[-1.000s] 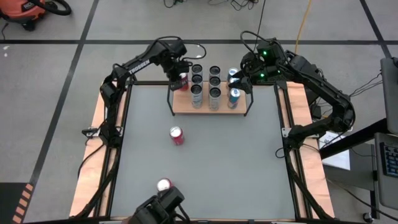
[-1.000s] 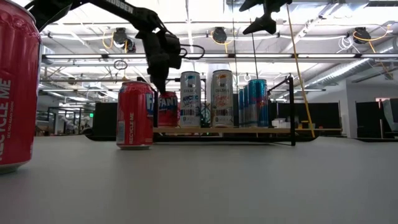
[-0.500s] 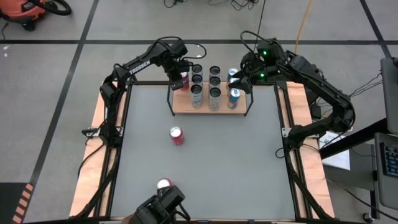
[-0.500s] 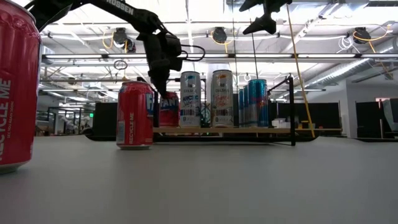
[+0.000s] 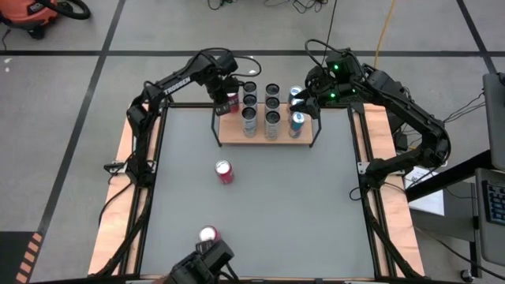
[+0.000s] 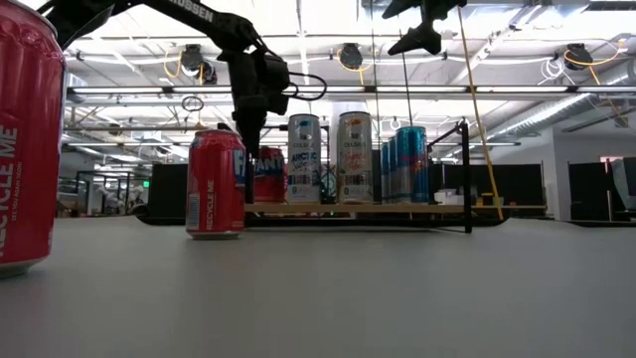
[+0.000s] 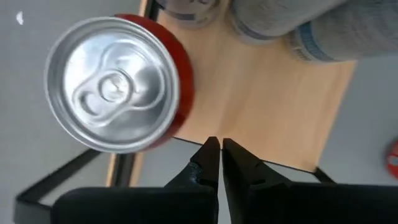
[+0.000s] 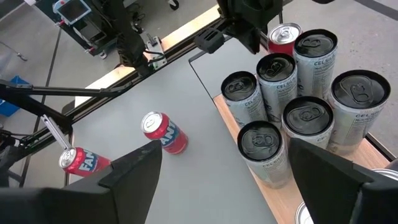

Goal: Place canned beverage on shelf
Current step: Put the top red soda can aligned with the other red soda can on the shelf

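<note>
The shelf [image 5: 284, 139] is a light-wood board with black rod frames, standing at the table's far side. On its far left corner stands a red canned beverage [image 7: 115, 93], upright on its base. My left gripper [image 7: 216, 144] is shut and points down just beside that can's top rim, at the shelf's left frame [image 6: 245, 139], with a small gap showing between fingertips and can. Several tall silver and blue cans [image 5: 272, 106] stand on the board. My right gripper [image 8: 227, 186] hangs open and empty, high above the shelf's right end [image 5: 304, 99].
One red can [image 5: 224, 172] stands upright mid-table, in front of the shelf [image 6: 216, 184]. Another red can [image 5: 207, 234] stands at the near edge, close to the low camera [image 6: 25, 139]. Grey tabletop lies between them and to the right.
My left gripper, staying shut, has tipped a little at the wrist. Its fingertips have swung a short way toward the table's left, off the red can's top toward the shelf's left frame. The right arm has kept still.
</note>
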### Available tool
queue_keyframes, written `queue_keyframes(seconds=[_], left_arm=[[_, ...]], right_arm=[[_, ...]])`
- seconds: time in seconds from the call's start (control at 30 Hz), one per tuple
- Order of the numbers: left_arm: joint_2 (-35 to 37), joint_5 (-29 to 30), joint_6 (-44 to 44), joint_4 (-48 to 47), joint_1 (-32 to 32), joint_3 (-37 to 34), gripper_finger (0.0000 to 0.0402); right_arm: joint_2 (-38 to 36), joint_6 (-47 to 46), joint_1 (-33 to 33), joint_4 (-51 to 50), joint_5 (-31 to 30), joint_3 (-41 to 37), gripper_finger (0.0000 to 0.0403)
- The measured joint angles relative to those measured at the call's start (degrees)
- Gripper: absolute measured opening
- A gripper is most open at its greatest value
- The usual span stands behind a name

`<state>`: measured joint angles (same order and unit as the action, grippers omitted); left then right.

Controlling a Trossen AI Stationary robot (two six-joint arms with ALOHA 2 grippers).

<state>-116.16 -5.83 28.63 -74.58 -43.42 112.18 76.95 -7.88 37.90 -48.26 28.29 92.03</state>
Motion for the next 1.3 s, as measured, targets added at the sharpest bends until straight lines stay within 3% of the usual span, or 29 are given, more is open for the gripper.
queue_keyframes(seconds=[0.5, 0.83, 1.03, 1.13, 1.3], left_arm=[[8.26, -3.04, -11.84, -0.43, 8.71, 4.68, 0.0012], [13.42, -4.52, -29.92, -5.18, 23.89, 4.78, 0.0027], [13.94, -3.71, -45.23, -14.91, 30.03, 4.29, 0.0109], [14.05, -1.05, -56.71, -15.25, 31.89, 2.08, 0.0171], [14.18, 0.95, -66.89, -15.37, 35.23, 1.92, 0.026]], right_arm=[[0.04, 0.32, -0.01, 1.7, -0.02, 0.0, 0.0311], [0.09, -3.12, -1.09, 1.74, -0.02, 0.0, 0.0311], [0.09, -4.92, -3.53, 1.72, -0.02, 0.0, 0.0311], [0.09, -4.97, -4.84, 1.7, -0.02, 0.0, 0.0311], [0.1, -5.99, -7.22, 1.69, -1.57, 0.0, 0.0311]])
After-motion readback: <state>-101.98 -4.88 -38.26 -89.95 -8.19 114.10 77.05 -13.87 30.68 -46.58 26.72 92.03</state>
